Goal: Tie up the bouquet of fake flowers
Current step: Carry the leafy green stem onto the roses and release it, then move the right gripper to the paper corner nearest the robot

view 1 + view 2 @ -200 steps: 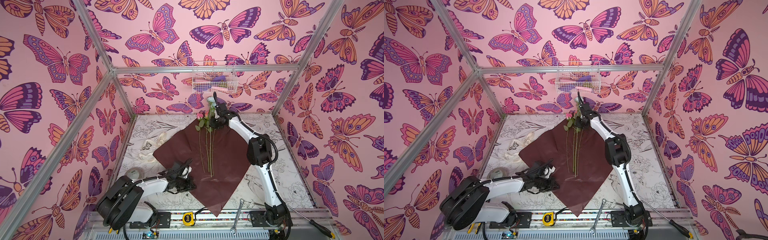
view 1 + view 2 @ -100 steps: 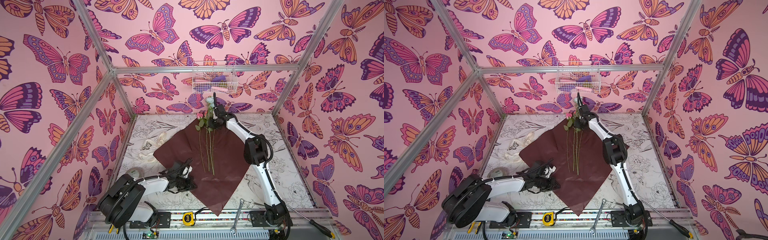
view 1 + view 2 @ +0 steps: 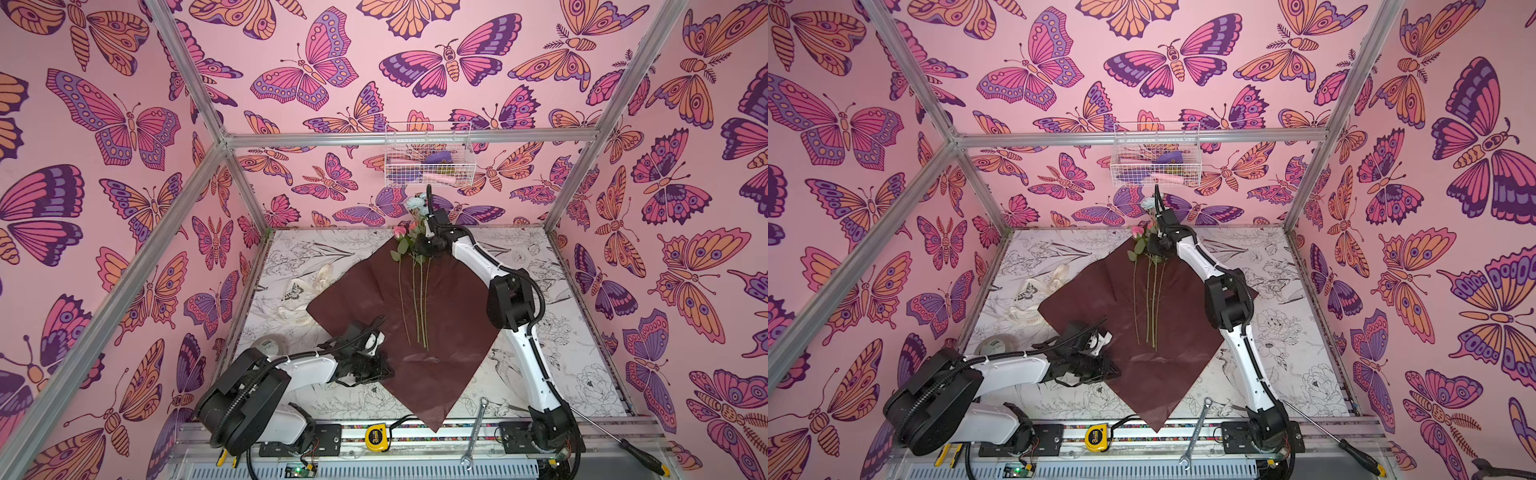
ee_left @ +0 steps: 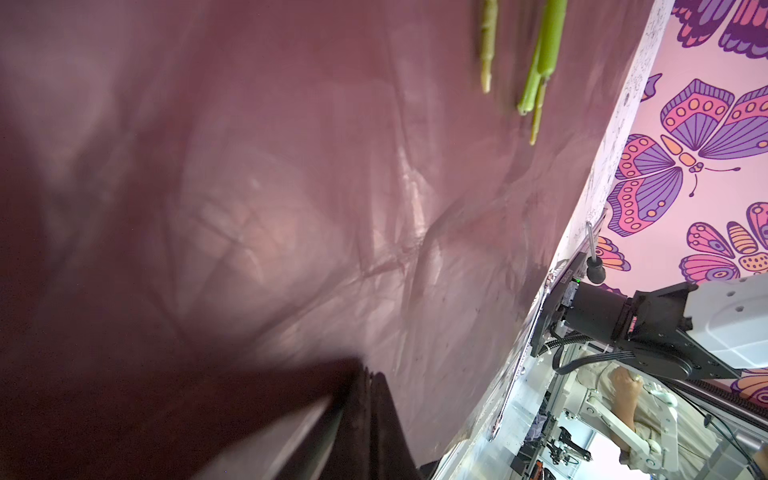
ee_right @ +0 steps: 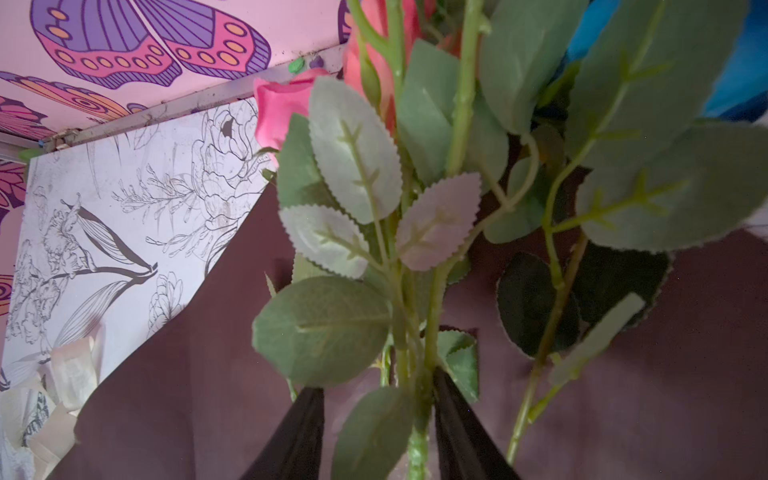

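My right claw (image 5: 376, 384) stands parted around the rose stems of the bouquet (image 3: 417, 291), which lies on dark red wrapping paper (image 3: 453, 332). My left claw (image 3: 376, 370) is closed at the paper's edge. If I lift away, the leaves could snag my fingers and drag the stems askew.

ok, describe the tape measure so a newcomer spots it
Find the metal rail along the table's near edge. The tape measure sits on it, just left of the dark red paper's corner. It is small and yellow, unlike the long silver wrench.
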Tool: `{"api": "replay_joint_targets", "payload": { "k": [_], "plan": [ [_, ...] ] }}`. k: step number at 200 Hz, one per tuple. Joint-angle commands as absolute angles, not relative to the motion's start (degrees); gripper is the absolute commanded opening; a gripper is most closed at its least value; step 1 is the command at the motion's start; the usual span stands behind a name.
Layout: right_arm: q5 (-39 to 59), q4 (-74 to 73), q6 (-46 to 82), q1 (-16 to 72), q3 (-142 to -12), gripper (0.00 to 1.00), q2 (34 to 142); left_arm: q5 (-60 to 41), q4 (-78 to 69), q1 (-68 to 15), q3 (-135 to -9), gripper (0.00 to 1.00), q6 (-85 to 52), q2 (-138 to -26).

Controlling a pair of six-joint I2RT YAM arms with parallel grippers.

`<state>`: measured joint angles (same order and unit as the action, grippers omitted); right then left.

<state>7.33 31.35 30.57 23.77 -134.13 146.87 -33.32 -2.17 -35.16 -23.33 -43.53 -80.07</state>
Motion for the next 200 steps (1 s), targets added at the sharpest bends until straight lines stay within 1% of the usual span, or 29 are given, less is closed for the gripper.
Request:
{"api": "replay_joint_targets", "payload": {
  "k": [1, 43, 75, 119, 144, 168, 200],
  "plan": [
    [6.01, 33.12, 29.89, 23.56, -132.79, 0.51, 143.0, -30.23, 1.13, -34.75, -21.69, 0.0, -42.19, -81.0],
    [1.22, 32.5, 28.51, 23.56, -126.37, 0.64, 137.08, -30.2, 1.09, -34.76, -21.34, 0.0, -42.21, -80.02],
    [0.44, 32.26, 27.28, 23.47, -123.65, 0.66, 134.51, -30.37, 1.17, -34.74, -21.18, 0.0, -42.36, -79.62],
    [1.91, 31.86, 27.12, 23.53, -121.71, 0.66, 132.19, -31.0, 2.58, -34.74, -20.33, 0.0, -42.54, -77.8],
    [2.46, 31.22, 26.94, 23.55, -118.05, 0.63, 128.54, -31.1, 3.41, -34.74, -19.71, 0.0, -42.71, -76.44],
    [2.37, 29.69, 26.36, 23.55, -109.55, 0.6, 122.17, -31.0, 3.5, -34.78, -19.42, 0.0, -43.38, -75.27],
    [0.41, 27.62, 25.23, 24.33, -94.29, 0.57, 111.01, -31.28, 3.58, -34.76, -19.42, 0.0, -43.59, -74.1]
  ]
}}
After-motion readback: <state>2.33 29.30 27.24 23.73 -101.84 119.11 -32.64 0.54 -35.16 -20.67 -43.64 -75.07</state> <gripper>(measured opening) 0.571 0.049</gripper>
